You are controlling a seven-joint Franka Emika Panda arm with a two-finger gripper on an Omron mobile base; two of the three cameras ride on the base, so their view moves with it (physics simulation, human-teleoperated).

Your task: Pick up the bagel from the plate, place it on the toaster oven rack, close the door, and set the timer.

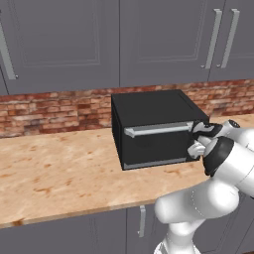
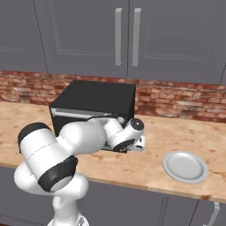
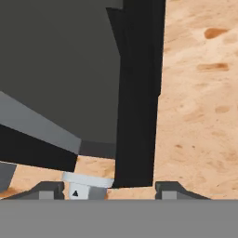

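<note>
Setting the timer appears to be the step in hand. In the left base view the door (image 1: 156, 144) is shut and the gripper (image 1: 197, 141) sits at the toaster oven's (image 1: 149, 106) right front edge. In the right base view the plate (image 2: 185, 166) lies bare, right of the oven; the bagel is judged inside. In the hand view a small white knob (image 3: 86, 185) lies between the parted fingertips (image 3: 50, 188); whether it is clamped cannot be told. It should be centred before turning.

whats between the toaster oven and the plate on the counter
Bare counter only: in the right base view nothing sits between the toaster oven and the plate.
</note>
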